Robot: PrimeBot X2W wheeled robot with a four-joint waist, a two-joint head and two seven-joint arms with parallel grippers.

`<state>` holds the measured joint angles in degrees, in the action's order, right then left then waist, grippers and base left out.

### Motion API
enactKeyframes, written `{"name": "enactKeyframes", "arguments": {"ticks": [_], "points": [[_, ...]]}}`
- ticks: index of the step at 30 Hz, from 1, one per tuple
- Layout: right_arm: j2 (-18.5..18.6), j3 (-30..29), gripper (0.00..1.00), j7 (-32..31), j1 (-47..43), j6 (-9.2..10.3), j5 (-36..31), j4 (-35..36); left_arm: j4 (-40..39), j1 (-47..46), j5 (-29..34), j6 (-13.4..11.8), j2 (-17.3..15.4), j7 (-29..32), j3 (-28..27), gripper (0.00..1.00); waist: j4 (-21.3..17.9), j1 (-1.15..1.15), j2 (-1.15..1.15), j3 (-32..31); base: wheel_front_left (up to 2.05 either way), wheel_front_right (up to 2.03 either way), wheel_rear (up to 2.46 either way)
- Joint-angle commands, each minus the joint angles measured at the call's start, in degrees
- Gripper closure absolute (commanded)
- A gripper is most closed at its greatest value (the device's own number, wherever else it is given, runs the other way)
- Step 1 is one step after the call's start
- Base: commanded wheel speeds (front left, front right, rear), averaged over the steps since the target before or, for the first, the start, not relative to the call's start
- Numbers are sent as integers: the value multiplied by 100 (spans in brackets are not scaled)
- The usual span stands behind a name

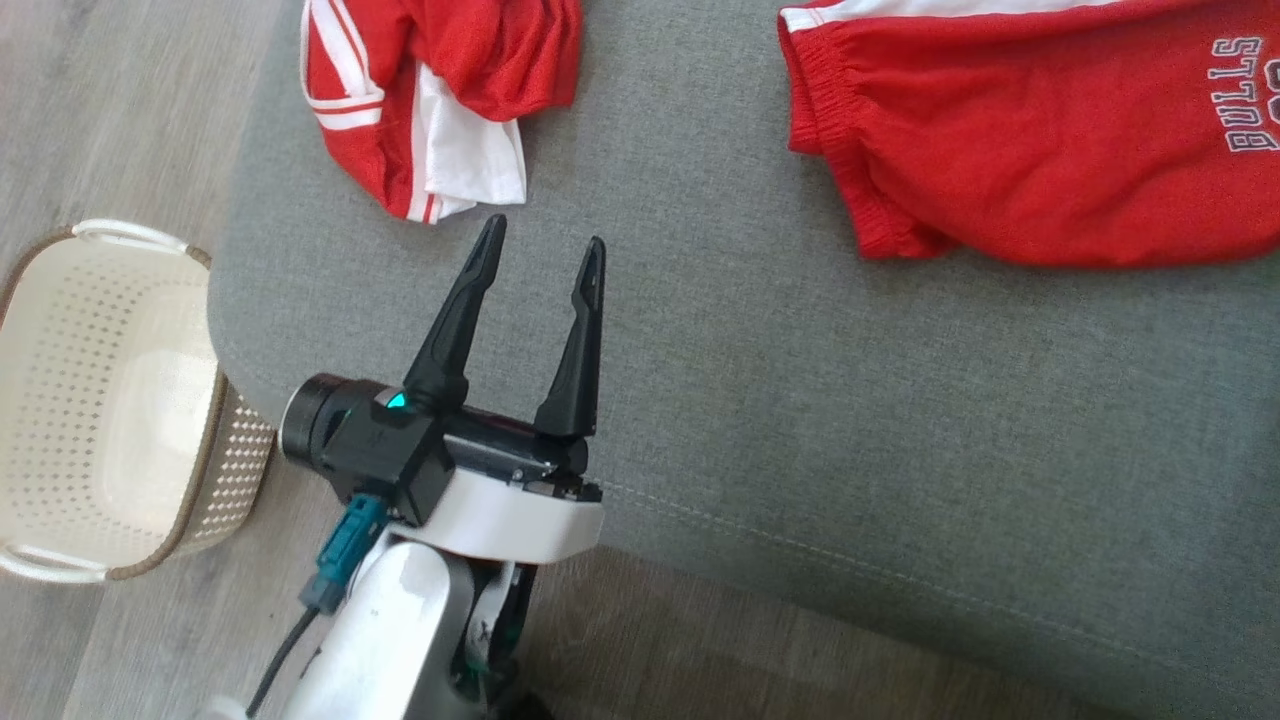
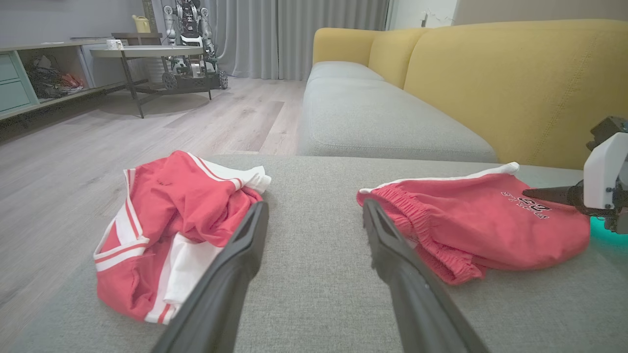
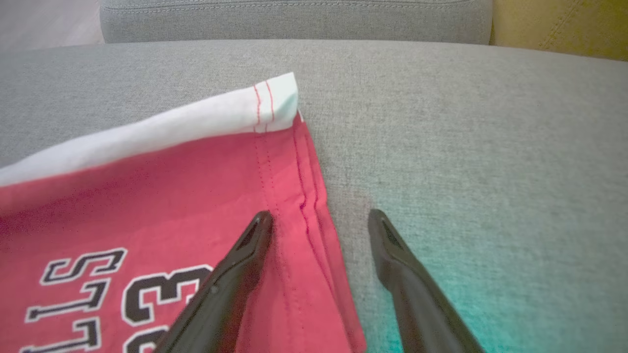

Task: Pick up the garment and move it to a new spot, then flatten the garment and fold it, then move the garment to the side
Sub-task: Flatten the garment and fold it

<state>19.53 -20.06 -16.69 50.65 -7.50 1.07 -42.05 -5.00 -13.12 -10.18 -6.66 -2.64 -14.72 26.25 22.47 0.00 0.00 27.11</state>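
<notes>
A red garment with white trim and BULLS lettering lies folded flat at the right of the grey cushion. In the right wrist view my right gripper stands open just above its hem corner, one finger over the red cloth, the other over bare cushion. A second red and white garment lies crumpled at the cushion's far left. My left gripper is open and holds nothing, its fingertips just short of that heap. The left wrist view shows both garments either side of the left gripper.
A cream perforated basket stands on the wood floor left of the cushion. A yellow sofa back rises behind the cushion. Far across the room are a table and another robot.
</notes>
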Motion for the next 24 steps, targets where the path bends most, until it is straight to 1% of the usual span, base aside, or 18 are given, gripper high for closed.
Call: {"name": "enactKeyframes", "arguments": {"ticks": [1,2,3,4,6,9,13,16,21,22,23,24], "points": [[-37,103,10,-137,81,1,-12,12,-211,-94,-2,-41,-25,-28,-154,0,-7,0,0,-7,0,0,0],[-50,136,16,-254,108,1,15,-121,-209,-101,-3,-57,-25,-28,-153,0,-16,0,0,-10,0,0,0],[-66,182,18,-363,130,1,66,-242,-205,-108,-3,-70,-25,-28,-153,0,-30,0,0,-19,0,0,0],[-89,238,35,-464,146,1,139,-347,-203,-114,-2,-80,-25,-28,-153,0,-48,0,0,-31,0,0,0],[-140,386,100,-608,159,1,341,-496,-203,-122,-1,-89,-25,-28,-154,0,-96,0,0,-60,0,0,0],[-127,519,100,-564,149,1,603,-537,-203,-135,19,-107,-24,-28,-174,0,-196,0,0,-110,0,0,0],[-79,504,100,-243,134,1,863,-440,-215,-131,77,-114,-24,-28,-229,0,-416,0,0,-199,0,0,0],[-35,457,100,-176,90,1,1246,-335,-225,-93,127,-87,-24,-28,-274,0,-633,0,0,-288,0,0,0],[369,340,100,-192,-62,1,1517,-54,-239,-33,203,-42,-24,-28,-344,0,-959,0,0,-388,0,0,0],[369,340,100,-192,-62,1,1517,-54,-239,-33,203,-42,-24,-28,-344,0,-959,0,0,-388,0,0,0],[528,280,100,-226,-132,1,1532,111,-239,-20,226,-19,-24,-28,-363,0,-1045,0,0,-408,0,0,0],[604,262,100,-245,-171,1,1502,199,-239,-14,237,-11,-24,-28,-375,0,-1085,0,0,-413,0,0,0]]}}
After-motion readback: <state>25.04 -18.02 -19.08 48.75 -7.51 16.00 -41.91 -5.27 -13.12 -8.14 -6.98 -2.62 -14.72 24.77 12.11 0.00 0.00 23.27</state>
